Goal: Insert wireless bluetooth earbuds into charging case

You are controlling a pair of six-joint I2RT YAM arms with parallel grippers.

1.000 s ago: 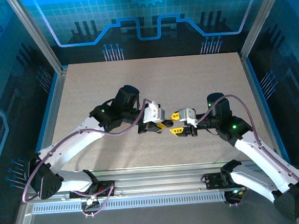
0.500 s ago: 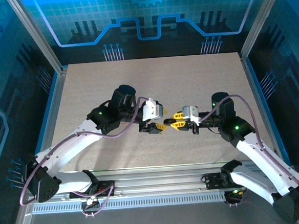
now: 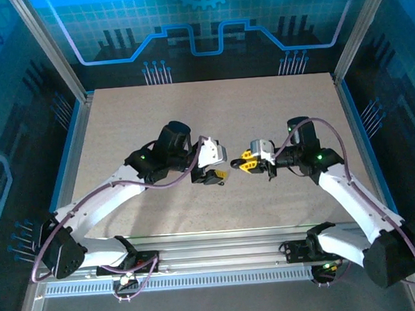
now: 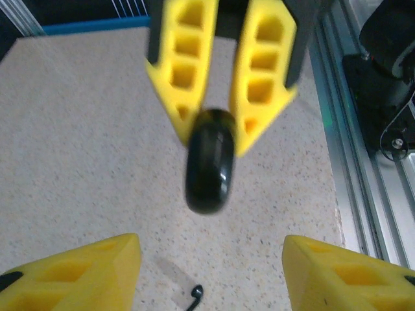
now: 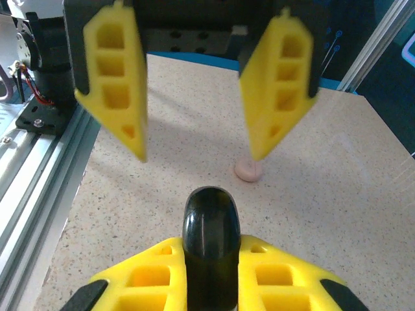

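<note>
Clamping black case (image 5: 211,217) in right end effector (image 5: 212,251), left end effector (image 5: 198,154) spread

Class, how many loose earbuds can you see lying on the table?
2: a pale pink earbud on the table just past the left end effector, and a tiny black earbud beneath it. Others may be hidden.

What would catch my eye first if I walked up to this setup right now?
Most striking is the glossy black oval case pinched between the yellow fingers of the right gripper, above the middle of the speckled table. Directly facing it, the left gripper hangs with its jaws wide apart and empty, and a small pale pink piece lies on the table beyond.
</note>
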